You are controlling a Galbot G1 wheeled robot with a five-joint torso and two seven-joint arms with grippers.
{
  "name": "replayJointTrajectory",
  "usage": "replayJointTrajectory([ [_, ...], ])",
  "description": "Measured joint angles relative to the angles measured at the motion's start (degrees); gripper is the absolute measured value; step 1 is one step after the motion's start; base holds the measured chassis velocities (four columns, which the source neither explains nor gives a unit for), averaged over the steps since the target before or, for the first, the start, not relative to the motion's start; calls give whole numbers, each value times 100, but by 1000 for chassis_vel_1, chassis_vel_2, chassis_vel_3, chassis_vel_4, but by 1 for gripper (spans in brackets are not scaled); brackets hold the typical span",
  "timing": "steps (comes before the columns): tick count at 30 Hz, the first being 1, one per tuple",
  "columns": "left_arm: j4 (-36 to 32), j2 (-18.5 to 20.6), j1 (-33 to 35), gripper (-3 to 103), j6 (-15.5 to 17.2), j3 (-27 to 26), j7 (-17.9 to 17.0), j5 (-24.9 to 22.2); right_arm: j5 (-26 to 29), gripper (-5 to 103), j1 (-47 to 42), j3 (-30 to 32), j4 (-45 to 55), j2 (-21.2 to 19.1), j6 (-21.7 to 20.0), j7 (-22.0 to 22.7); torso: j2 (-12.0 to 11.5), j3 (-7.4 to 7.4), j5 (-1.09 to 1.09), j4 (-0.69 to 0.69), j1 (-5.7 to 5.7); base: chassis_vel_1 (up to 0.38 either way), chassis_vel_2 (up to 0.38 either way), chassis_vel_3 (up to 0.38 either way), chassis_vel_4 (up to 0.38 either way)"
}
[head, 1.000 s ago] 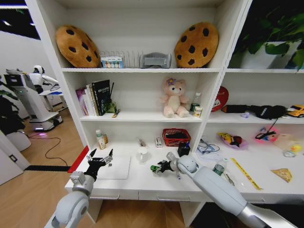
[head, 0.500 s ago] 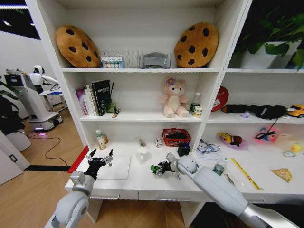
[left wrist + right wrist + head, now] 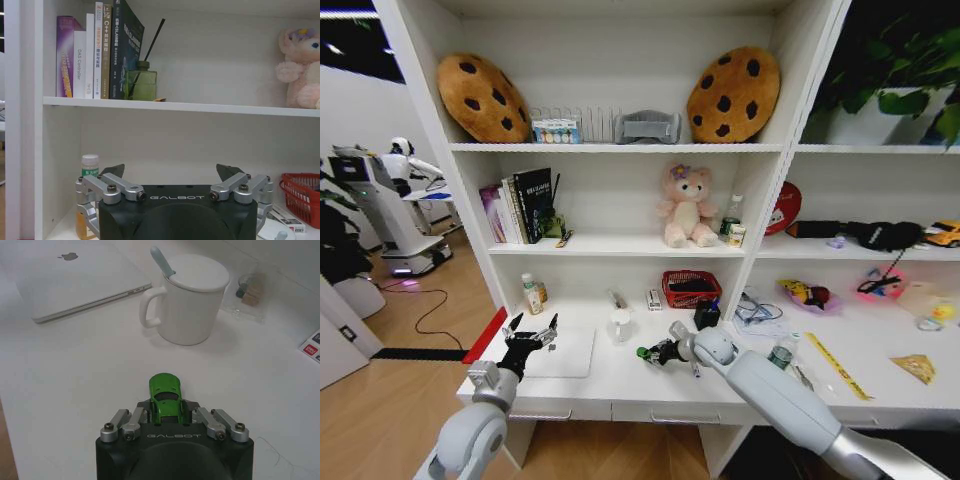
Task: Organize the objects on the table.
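My right gripper (image 3: 652,354) is shut on the tiny green toy car (image 3: 165,394), just above the white table (image 3: 620,385) near its middle; the car (image 3: 645,353) sticks out past the fingers. Beyond it in the right wrist view lies the closed silver-white laptop (image 3: 70,277). My left gripper (image 3: 531,332) hangs open over the laptop (image 3: 563,352) at the table's left end, its fingertips (image 3: 113,170) spread wide with nothing between them. A black pen cup (image 3: 707,315) stands behind the right arm. A small green can (image 3: 779,357) and pens (image 3: 802,376) lie to the right.
A white lidded mug (image 3: 191,298) with a spoon stands near the car, a clear small box (image 3: 248,292) behind it. A red basket (image 3: 691,288) and a small bottle (image 3: 531,294) sit at the back. The pink bear (image 3: 686,207) and books (image 3: 523,206) fill the shelf above.
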Motion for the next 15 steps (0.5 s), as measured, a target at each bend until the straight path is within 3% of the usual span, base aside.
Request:
replayJointTrajectory([
  [11, 0, 0, 0, 100, 0, 0, 0, 0, 70, 33, -559, 750, 1802, -340, 89, 606, 0, 0, 0, -1, -1, 0, 0, 0, 0],
  [15, 0, 0, 0, 100, 0, 0, 0, 0, 254, 33, -556, 978, 2312, -332, 264, 1208, 0, 0, 0, -2, 0, 0, 0, 0, 0],
])
